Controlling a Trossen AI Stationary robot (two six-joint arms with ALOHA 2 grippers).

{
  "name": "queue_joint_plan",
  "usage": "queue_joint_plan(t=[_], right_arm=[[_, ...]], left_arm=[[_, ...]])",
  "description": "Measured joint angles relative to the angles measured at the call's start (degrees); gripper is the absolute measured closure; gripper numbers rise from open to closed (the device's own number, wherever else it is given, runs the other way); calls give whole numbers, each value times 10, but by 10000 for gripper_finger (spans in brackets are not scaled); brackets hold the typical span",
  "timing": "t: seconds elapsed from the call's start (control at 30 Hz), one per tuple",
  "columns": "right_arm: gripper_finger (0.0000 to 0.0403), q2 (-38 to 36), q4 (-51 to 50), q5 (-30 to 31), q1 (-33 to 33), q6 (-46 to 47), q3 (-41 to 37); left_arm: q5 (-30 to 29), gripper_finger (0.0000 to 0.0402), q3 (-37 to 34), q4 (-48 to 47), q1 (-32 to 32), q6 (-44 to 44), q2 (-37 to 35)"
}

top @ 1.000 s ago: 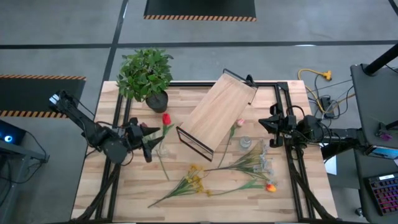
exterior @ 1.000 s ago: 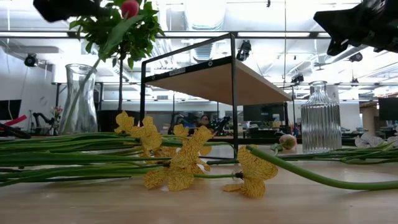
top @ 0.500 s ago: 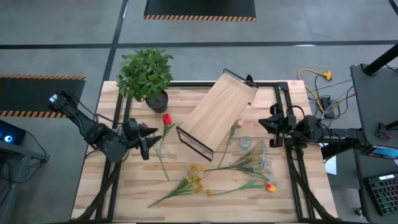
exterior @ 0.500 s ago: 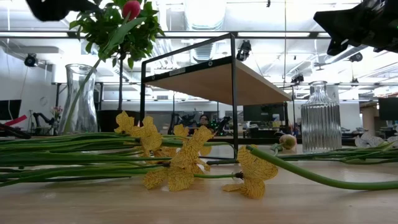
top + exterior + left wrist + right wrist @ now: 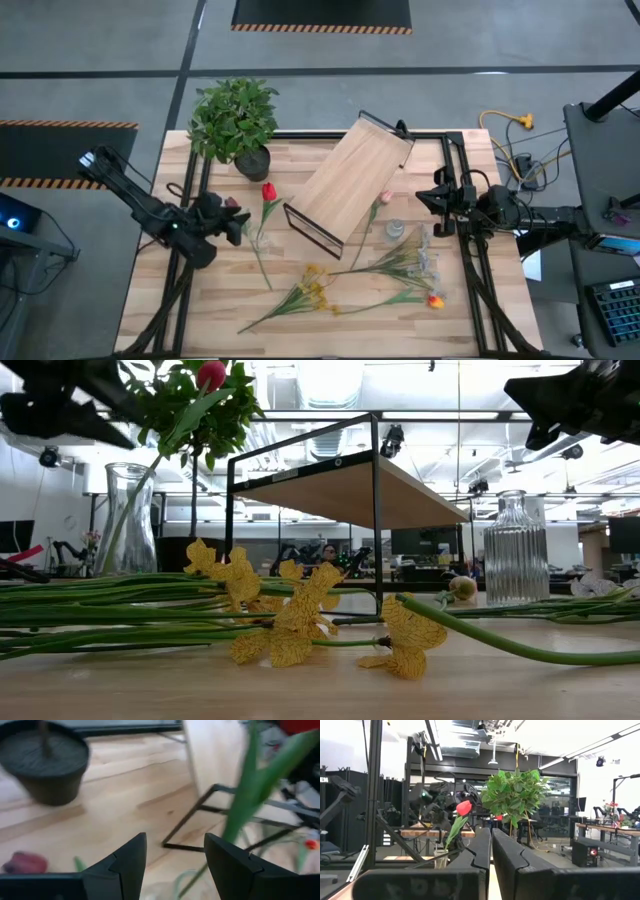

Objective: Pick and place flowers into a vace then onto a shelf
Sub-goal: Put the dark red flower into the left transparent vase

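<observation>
A pale, smooth, matt wooden shelf board (image 5: 347, 186) on a thin black metal frame rests on the light planked wood tabletop (image 5: 200, 290), beside a clear smooth glass vase (image 5: 128, 520), a ribbed clear glass bottle (image 5: 516, 548) and a matt dark plant pot (image 5: 46, 767).

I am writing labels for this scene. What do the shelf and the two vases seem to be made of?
The shelf: a pale board with visible grain, likely wood or wood veneer, on a thin black frame, probably metal. The ribbed vase and the smooth vase: clear and see-through, likely glass, though clear plastic is possible.
</observation>
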Motion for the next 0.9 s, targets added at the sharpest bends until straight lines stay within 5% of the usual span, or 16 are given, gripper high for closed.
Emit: queue_joint_plan(t=[0.33, 0.6, 0.9], right_arm=[[394, 0, -2, 0, 0, 0, 0], [394, 0, -4, 0, 0, 0, 0], [394, 0, -4, 0, 0, 0, 0]], left_arm=[[31, 219, -6, -103, 9, -170, 95], [111, 219, -7, -132, 36, -250, 177], [101, 219, -27, -151, 68, -350, 234]])
